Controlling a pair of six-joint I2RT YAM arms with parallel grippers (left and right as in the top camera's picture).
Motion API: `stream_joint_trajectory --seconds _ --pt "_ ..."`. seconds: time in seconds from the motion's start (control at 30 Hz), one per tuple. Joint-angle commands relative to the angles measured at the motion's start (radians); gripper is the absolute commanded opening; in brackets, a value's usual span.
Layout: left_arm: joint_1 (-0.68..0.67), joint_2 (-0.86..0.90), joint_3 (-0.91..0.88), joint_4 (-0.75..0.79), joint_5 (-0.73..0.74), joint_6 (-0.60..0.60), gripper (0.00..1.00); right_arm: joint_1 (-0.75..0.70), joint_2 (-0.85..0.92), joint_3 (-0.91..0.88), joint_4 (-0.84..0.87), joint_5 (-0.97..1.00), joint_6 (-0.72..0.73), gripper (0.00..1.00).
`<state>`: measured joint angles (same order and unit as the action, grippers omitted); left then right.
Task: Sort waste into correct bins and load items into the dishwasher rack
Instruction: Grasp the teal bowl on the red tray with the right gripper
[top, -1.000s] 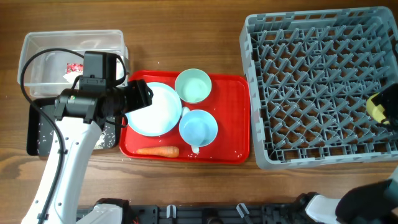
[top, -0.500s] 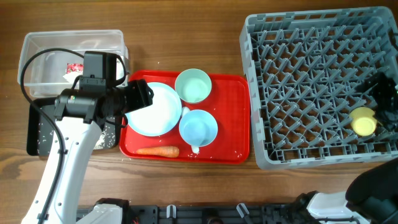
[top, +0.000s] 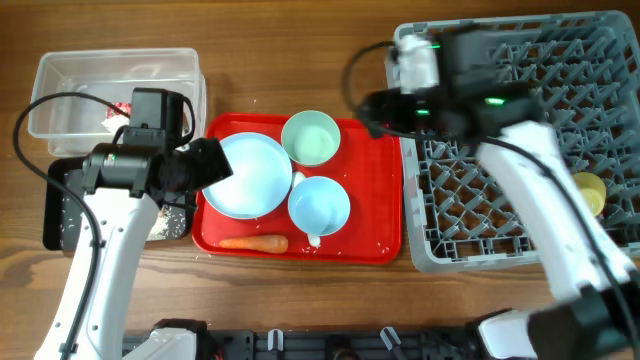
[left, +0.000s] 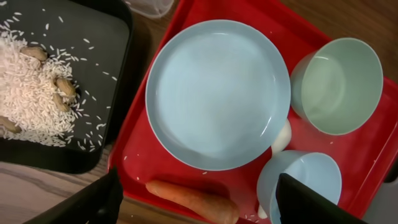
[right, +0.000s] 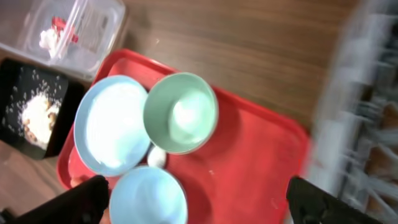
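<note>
Now the left end effector (left: 196, 190) hangs over the red tray (left: 267, 12) at frame centre, fingers spread wide above the light-blue plate (left: 217, 93). Right end effector (right: 196, 196), wide too, hovers near the mint bowl (right: 180, 112). Carrot (left: 193, 200) lies along the tray's lower edge; yellow cup (top: 585, 192) sits in the rack (top: 600, 80), right of frame.

Ahead of our left gripper (top: 213, 160) the plate (left: 217, 93) lies on the flat tray (left: 367, 155), with the carrot (left: 193, 200) closest to the gripper. Right of the plate stand the far bowl (left: 339, 84) and the near bowl (left: 305, 180), with the spoon (left: 281, 137) between plate and near bowl. Left of the plate is the shallow bin (left: 93, 31). Behind our right gripper (top: 372, 108), the cup (top: 585, 192) sits in the rack (top: 520, 262).
</note>
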<state>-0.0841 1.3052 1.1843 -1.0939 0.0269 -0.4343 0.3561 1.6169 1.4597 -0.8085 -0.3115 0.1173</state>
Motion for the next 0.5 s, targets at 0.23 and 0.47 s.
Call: stream_joint_trajectory --seconds 0.23,0.47 --pt "0.009 -0.009 0.004 0.002 -0.025 -0.023 0.82 0.131 0.439 0.008 0.177 0.253 0.388 0.61" --pt "0.009 -0.009 0.004 0.001 -0.025 -0.023 0.82 0.123 0.455 0.008 0.19 0.306 0.438 0.16"
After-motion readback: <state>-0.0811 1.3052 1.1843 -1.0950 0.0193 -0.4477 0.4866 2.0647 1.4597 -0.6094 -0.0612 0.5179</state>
